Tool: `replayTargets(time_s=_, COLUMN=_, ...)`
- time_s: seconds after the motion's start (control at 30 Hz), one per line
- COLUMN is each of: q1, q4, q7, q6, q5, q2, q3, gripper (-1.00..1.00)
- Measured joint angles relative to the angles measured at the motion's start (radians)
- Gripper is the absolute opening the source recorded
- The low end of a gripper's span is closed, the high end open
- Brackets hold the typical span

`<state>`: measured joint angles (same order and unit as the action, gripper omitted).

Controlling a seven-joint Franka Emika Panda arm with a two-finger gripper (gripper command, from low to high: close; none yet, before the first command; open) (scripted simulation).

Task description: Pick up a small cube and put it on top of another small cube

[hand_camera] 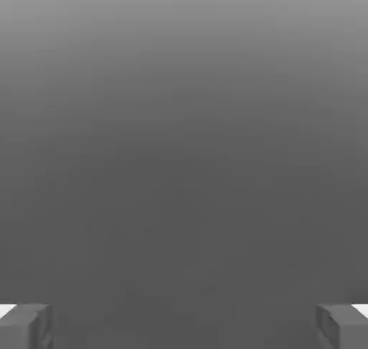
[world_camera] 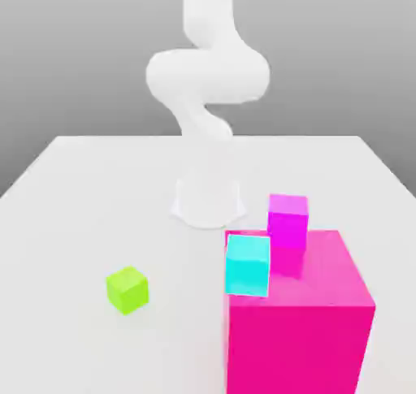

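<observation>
while my gripper (hand_camera: 184,326) fingers (hand_camera: 25,326) stand wide apart holding nothing, i see the matte lime-green cube (world_camera: 127,289) at eight o'clock of the magenta-purple cube (world_camera: 288,220).

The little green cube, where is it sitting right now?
In the exterior view the green cube sits alone on the white table, toward the exterior view's left, apart from the big pink block and in front of the robot's base.

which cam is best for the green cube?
Exterior view: the lime-green cube sits alone on the white table, unobstructed, toward that view's left. The hand view gives grey background between wide-apart jaws, with nothing of the cube.
</observation>
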<state>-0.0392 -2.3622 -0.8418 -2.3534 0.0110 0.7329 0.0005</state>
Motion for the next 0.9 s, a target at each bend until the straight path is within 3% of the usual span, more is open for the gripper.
replayTargets(time_s=0.57, q1=-0.29, q4=-0.512, q7=-0.319, q6=-0.462, q5=0.031, q2=-0.605, q3=-0.083, gripper=0.0)
replayTargets(time_s=0.83, q1=-0.363, q4=-0.515, q7=-0.274, q6=-0.728, q5=-0.074, q2=-0.936, q3=-0.023, gripper=0.0)
replayTargets(time_s=0.87, q1=-0.372, q4=-0.511, q7=-0.272, q6=-0.749, q5=-0.076, q2=-0.962, q3=-0.014, gripper=-1.0)
replayTargets(time_s=0.9, q1=-0.372, q4=-0.511, q7=-0.272, q6=-0.749, q5=-0.076, q2=-0.962, q3=-0.014, gripper=-1.0)
